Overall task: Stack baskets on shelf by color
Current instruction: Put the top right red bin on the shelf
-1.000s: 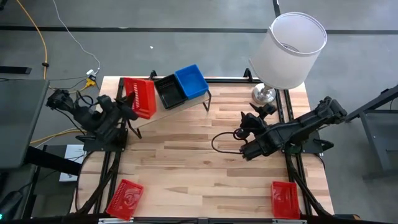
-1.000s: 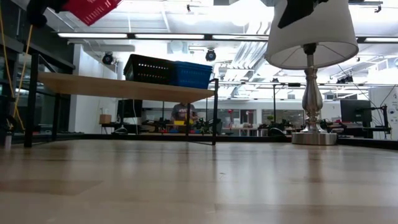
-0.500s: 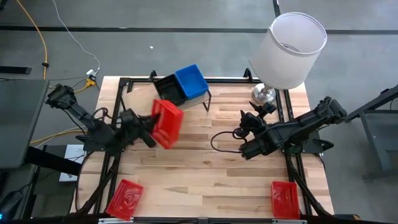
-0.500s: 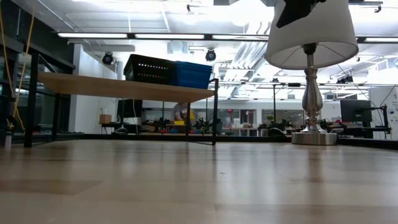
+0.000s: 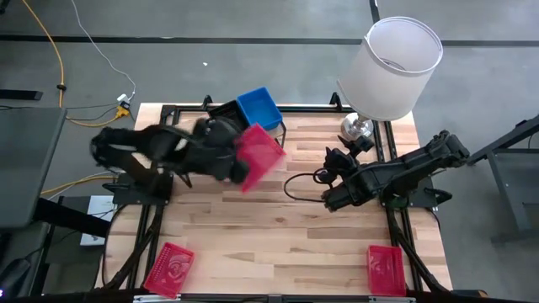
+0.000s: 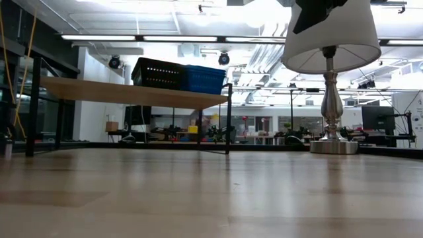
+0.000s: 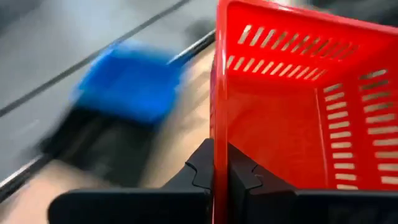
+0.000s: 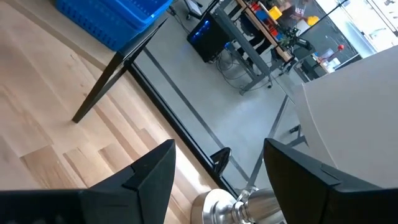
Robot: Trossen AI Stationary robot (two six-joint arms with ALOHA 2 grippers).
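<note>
Red plastic with slotted sides, the held basket (image 5: 259,154) hangs tilted in the air just in front of the shelf (image 6: 132,92), near its right end. The left gripper (image 7: 219,169) pinches the basket's rim, its fingers (image 7: 200,168) pressed against either face of the wall. On the shelf a black basket (image 6: 158,73) and a blue basket (image 5: 258,109) sit touching, side by side, at the plank's right end. Two more red baskets lie on the table (image 5: 286,227) at its near edge: one at the left corner (image 5: 169,270), one at the right corner (image 5: 386,269). The right gripper (image 5: 330,187) waits over the table's right side beside the lamp (image 5: 387,71), its fingers (image 8: 152,177) spread apart with nothing between them.
</note>
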